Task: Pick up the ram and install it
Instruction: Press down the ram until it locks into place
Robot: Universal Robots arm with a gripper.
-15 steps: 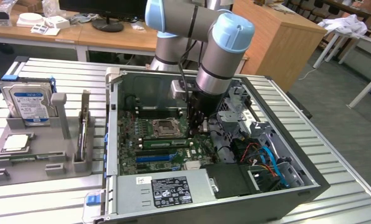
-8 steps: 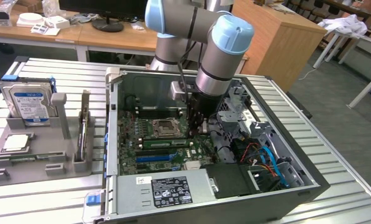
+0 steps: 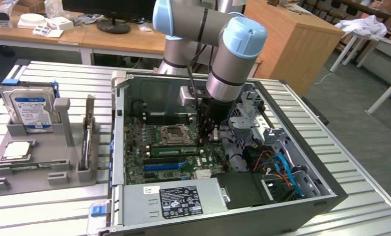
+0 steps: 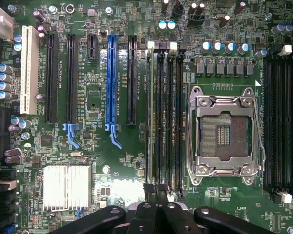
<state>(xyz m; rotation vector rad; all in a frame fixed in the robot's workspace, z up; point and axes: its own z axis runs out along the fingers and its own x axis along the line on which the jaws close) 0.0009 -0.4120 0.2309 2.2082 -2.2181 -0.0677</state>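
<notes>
The ram [image 4: 150, 112] is a long thin green board standing on edge in a slot of the bank beside the empty processor socket [image 4: 223, 131]. In the exterior view the ram [image 3: 172, 150] lies as a green strip just in front of the socket [image 3: 172, 133]. My gripper [image 4: 158, 214] hangs over the motherboard near one end of that slot bank, shut, with nothing visible between its black fingers [image 4: 145, 214]. From outside, the gripper [image 3: 207, 137] reaches down into the open computer case [image 3: 300, 206].
At the exterior view's left, a grey holder tray [image 3: 25, 182] carries a silver hard drive [image 3: 32, 110] and a square processor chip [image 3: 17, 150]. The power supply [image 3: 176, 199] and a bundle of cables [image 3: 281, 167] fill the near side of the case. A blue expansion slot [image 4: 111, 83] runs alongside the ram slots.
</notes>
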